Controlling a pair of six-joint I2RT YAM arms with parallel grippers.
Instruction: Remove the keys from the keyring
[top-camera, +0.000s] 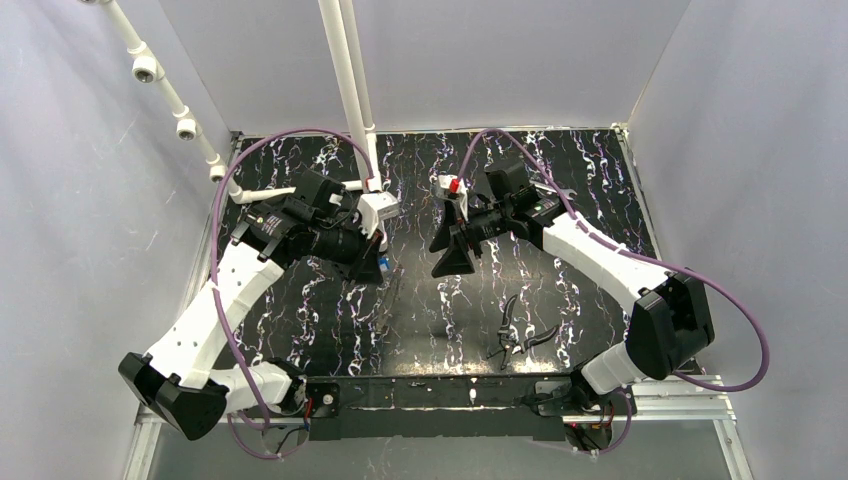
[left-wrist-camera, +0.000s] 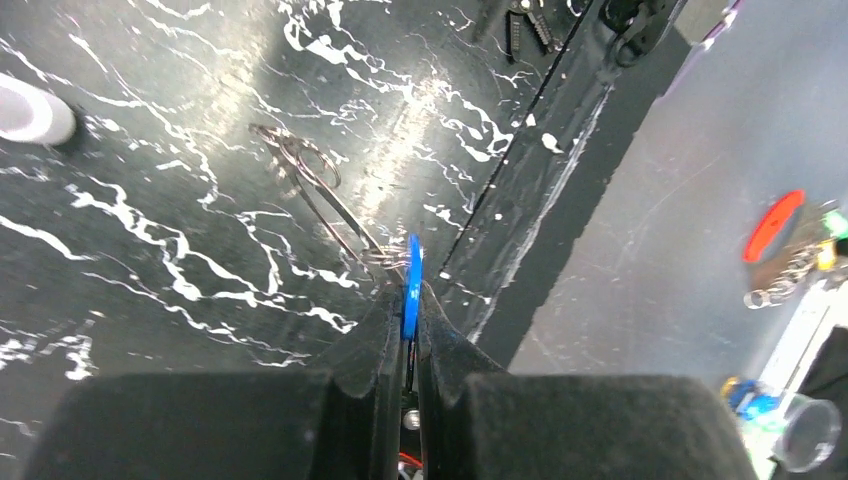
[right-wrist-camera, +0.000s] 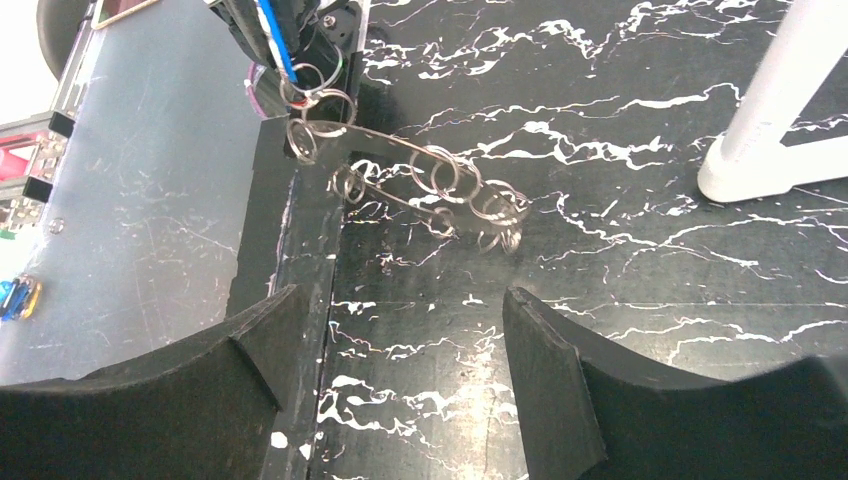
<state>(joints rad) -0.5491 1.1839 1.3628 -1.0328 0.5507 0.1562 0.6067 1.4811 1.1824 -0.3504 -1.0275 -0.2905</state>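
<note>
My right gripper (right-wrist-camera: 400, 300) fills the bottom of its wrist view, jaws spread wide with nothing between them. The black marbled table (right-wrist-camera: 650, 300) is bare under and ahead of it. The white post (right-wrist-camera: 770, 100) stands off to the right and the pliers (top-camera: 520, 335) lie well apart, so I judge there's room to advance.

My left gripper (left-wrist-camera: 410, 305) is clenched on the blue head of the key (left-wrist-camera: 413, 265), holding it above the table.

A slim metal strip (right-wrist-camera: 400, 150) strung with wire loops hangs from there. Its long axis runs crosswise to my right jaws, from upper left down to lower right. I can't tell whether the low end rests on the table.

The keyring (right-wrist-camera: 306, 80) sits just under the left fingertips, ahead and up-left of the right gripper. The right arm is the free one, so it should reach there. The table's near edge shows behind the bundle.
</note>
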